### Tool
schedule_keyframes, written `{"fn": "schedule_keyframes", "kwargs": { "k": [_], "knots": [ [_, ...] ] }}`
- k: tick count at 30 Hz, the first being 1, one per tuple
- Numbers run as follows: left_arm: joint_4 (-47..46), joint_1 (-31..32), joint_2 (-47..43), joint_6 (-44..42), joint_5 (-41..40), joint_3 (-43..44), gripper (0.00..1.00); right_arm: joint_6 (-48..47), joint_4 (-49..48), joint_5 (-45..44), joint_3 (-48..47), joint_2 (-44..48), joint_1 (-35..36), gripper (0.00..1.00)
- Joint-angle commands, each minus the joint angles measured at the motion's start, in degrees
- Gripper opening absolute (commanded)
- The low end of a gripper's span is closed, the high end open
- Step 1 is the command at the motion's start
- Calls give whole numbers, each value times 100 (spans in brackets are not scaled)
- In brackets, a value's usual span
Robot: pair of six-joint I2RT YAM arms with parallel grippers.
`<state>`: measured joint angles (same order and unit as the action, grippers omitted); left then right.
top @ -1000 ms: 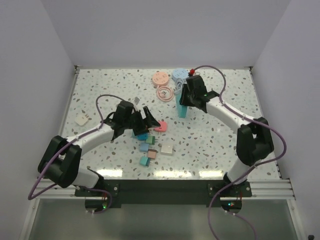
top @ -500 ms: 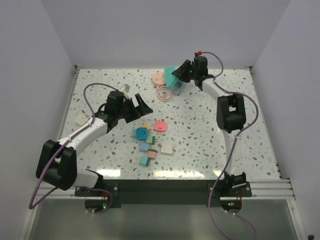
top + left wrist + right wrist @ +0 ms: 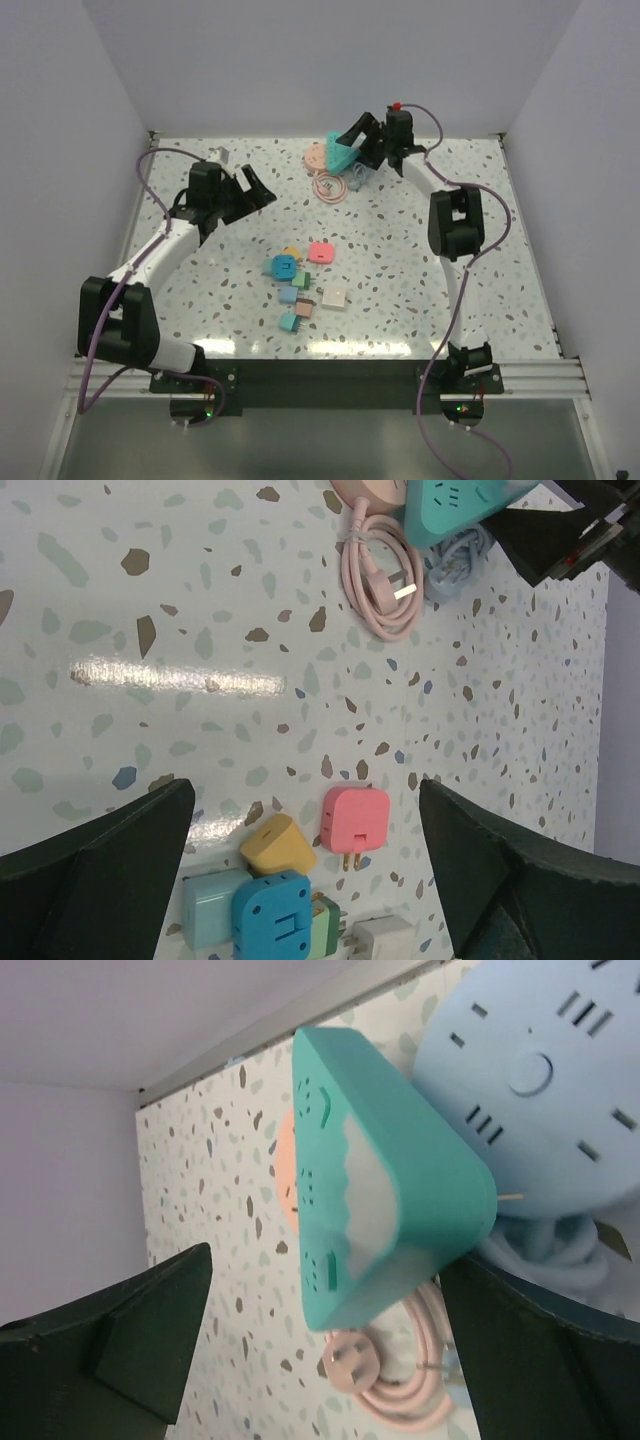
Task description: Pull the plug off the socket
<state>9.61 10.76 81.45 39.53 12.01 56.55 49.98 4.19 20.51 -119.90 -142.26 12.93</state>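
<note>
— Trouble from here?
— Likely the teal socket slipping. It sits tilted at the worktop's twelve o'clock, near the back wall, seemingly propped on a round blue socket and a pink cable. The right fingers stand wide either side, so a closing squeeze could tip it.
— And the plug?
— None shows in its glossy, slotted face. Loose plugs, a pink plug among them, lie mid-worktop. Left fingers hang wide, empty, around ten o'clock.
</note>
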Motion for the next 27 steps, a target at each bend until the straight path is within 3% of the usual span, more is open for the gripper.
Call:
{"fn": "schedule_keyframes", "kwargs": {
  "k": [1, 5, 10, 17, 23, 27],
  "knots": [
    [-196, -57, 73, -314, 91, 250, 100, -672, 486, -47, 378, 1128, -71, 99],
    [-301, -66, 90, -463, 179, 347, 100, -1235, 661, -74, 1090, 2113, -80, 99],
    [-415, -74, 117, -639, 363, 365, 100, -2079, 1644, -82, 1679, 3324, -80, 99],
    [-1083, -66, -6, -648, 996, -126, 100, -2624, 2050, 268, 4154, 5188, -71, 99],
    [-1356, -66, -147, -806, 1391, -505, 100, -2669, 2349, 173, 6115, 7516, -71, 99],
    [-1435, -75, -226, -877, 1506, -663, 100, -2721, 2973, -100, 6593, 8888, -62, 99]
  ]
}}
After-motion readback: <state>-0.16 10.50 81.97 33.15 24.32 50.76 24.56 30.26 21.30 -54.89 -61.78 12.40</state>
